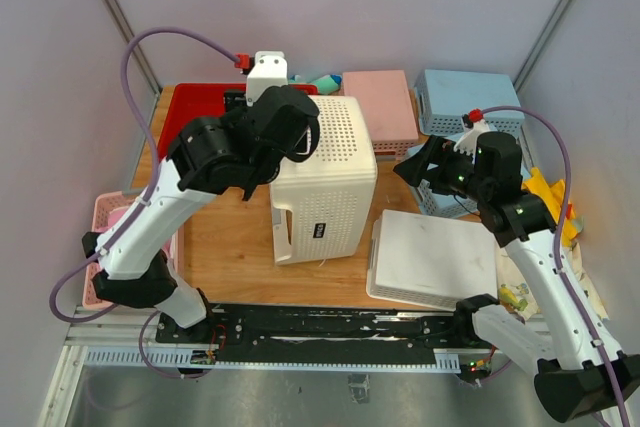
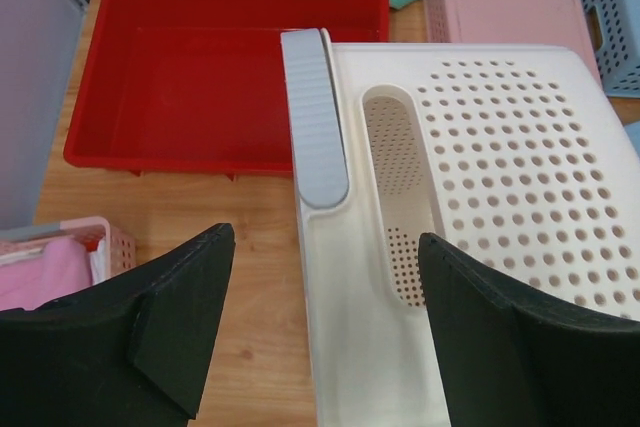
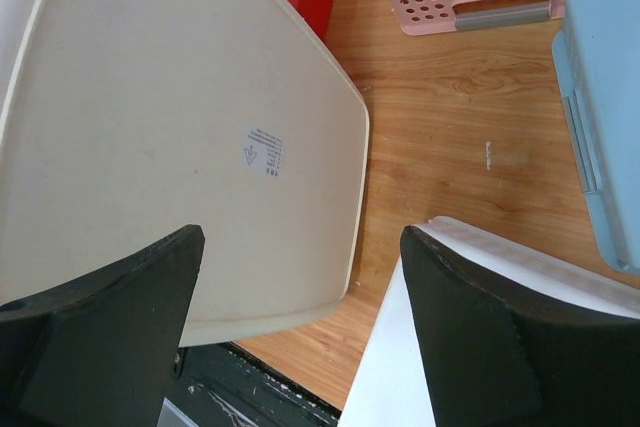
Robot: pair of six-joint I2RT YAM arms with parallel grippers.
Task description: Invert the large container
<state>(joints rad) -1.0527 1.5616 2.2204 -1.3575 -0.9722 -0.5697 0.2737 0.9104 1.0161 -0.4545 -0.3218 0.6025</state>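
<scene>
Top external: container [image 1: 330, 177], wood table [image 1: 230, 247], pale walls [image 1: 350, 7]

We see the left gripper [image 2: 322, 247] with jaws spread, the rim of the container [image 2: 500, 177] between them, its grey handle [image 2: 318, 117] ahead. A red tray [image 2: 180, 77] lies just behind; a pink basket [image 2: 110, 242] sits left.

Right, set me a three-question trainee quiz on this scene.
1. True or false: the large container stands upright on its base.
2. The tray beyond the container is: A blue, B red, C green.
3. Fill in: the left gripper and right gripper both have their jaws ____.
Key: 1 false, it lies on its side; 2 B; 3 open.
</scene>
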